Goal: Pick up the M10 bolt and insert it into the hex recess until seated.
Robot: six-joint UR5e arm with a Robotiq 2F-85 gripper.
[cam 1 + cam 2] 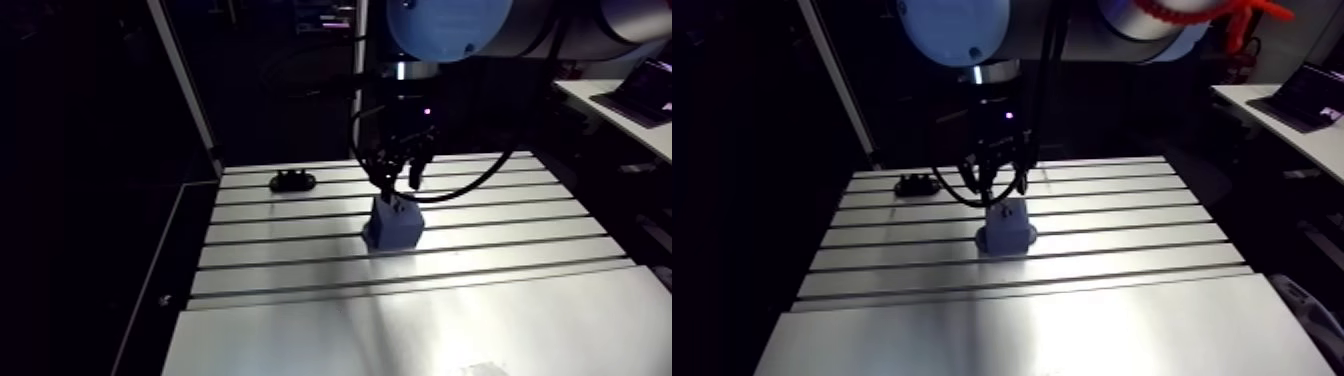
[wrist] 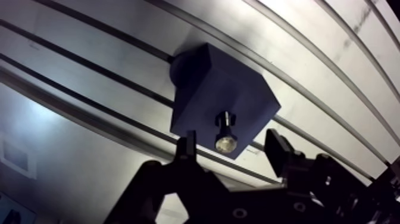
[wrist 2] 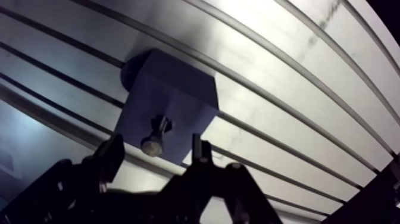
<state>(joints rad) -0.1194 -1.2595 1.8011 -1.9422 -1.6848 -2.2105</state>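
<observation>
Blue block sits on the slotted aluminium table, over one of its slots. The M10 bolt stands out of the block's top face with its bright end toward the wrist camera; whether it is fully seated cannot be told. The gripper hangs directly above the block with its fingers spread wide, one on each side of the bolt and clear of it, holding nothing, and a small black object lies near the table's far edge, well apart from the block.
</observation>
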